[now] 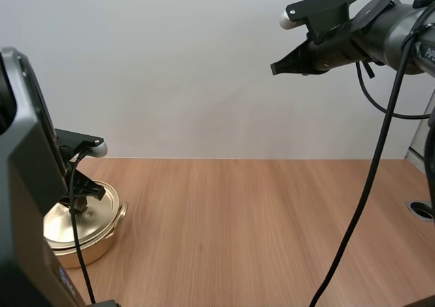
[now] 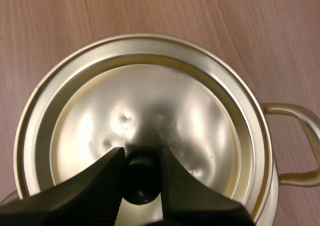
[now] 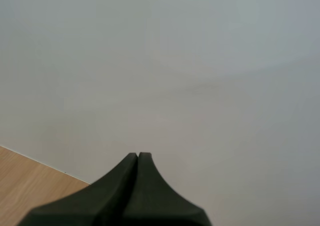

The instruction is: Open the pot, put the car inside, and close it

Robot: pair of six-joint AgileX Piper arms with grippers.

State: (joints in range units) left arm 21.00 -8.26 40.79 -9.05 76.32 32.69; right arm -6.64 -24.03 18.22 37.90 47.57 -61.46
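– Pot (image 1: 102, 242), position?
– Gold-coloured, standing on the wooden desk (image 1: 258, 225) at its near left side, just beside my left arm's base. Lid (image 1: 95, 212) on or just over it, a little off-centre. In the left wrist view the lid (image 2: 160, 101) faces the camera, and one looped side handle (image 2: 292, 109) of the pot (image 2: 267, 186) sticks out over the desk (image 2: 75, 16).

– Left hand?
– My left hand (image 1: 76, 202) is down on top of the lid. The left wrist view shows the left hand (image 2: 141, 156) with its two black fingers (image 2: 100, 186) either side of the lid's black knob (image 2: 141, 183). Both inner faces press against it: clamped on the knob.

– Lid lifted at all?
– Cannot tell of any gap; it is at or very close to the pot's rim.

– Right hand?
– My right hand (image 1: 275, 69) is raised high over the far right of the desk, well apart from the pot, pointing left. In the right wrist view the right hand (image 3: 137, 157) has its fingers together as one dark wedge, gripping nothing.
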